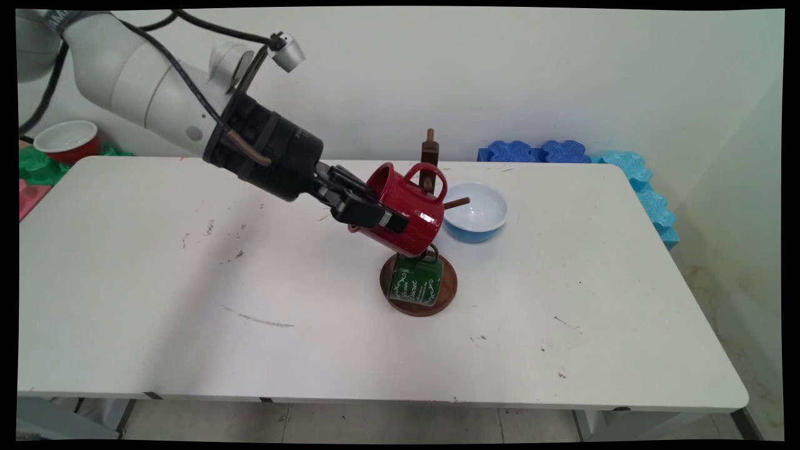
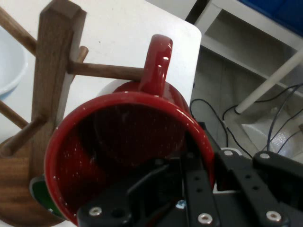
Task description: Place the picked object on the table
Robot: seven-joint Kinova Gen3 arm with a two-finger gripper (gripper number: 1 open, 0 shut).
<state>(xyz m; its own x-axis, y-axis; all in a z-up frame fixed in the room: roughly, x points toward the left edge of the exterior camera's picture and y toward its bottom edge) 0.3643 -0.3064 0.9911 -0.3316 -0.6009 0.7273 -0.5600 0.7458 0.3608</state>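
Observation:
My gripper (image 1: 390,220) is shut on the rim of a red mug (image 1: 415,212), one finger inside the mug and one outside, as the hand view shows (image 2: 199,189). The red mug (image 2: 132,137) is tilted, mouth toward the hand. Its handle (image 2: 156,66) sits at the tip of a peg (image 2: 104,72) on the wooden mug tree (image 1: 429,153). A green mug (image 1: 415,282) hangs low on the tree, just above the round base (image 1: 417,309), and only its edge (image 2: 38,196) shows in the hand view.
A blue bowl with a white inside (image 1: 476,215) stands just right of the tree. Blue foam blocks (image 1: 537,152) line the back right edge. A red and white bowl (image 1: 65,137) rests off the table's back left corner.

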